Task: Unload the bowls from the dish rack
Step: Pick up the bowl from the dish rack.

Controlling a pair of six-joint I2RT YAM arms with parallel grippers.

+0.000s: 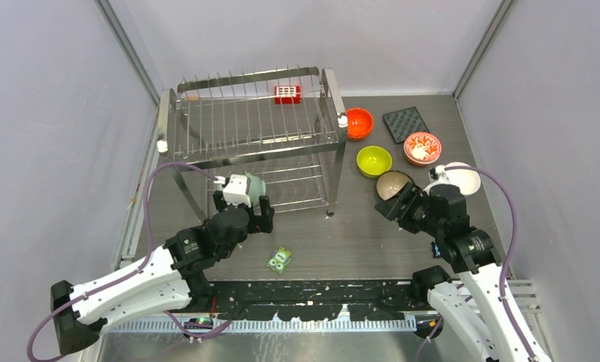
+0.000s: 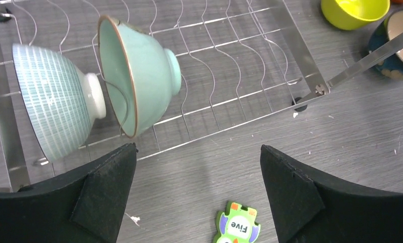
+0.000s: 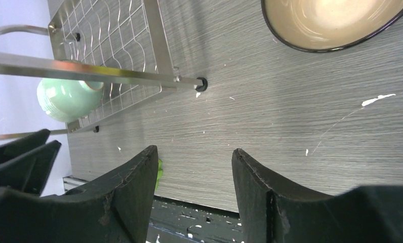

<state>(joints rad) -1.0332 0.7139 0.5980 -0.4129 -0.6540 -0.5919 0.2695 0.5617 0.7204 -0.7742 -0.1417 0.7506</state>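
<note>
Five bowls (image 1: 374, 160) out on the table (image 1: 357, 234) — two left in the dish rack (image 1: 244, 121); left gripper (image 2: 197, 152), right gripper (image 3: 194, 152) open, empty

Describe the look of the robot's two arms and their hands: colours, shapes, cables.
The left arm and right arm have white shells with black joints. A purple cable loops along each. The left hand and right hand each carry two broad, matte black, wedge-shaped fingers. A pale grey camera block tops the left wrist.
</note>
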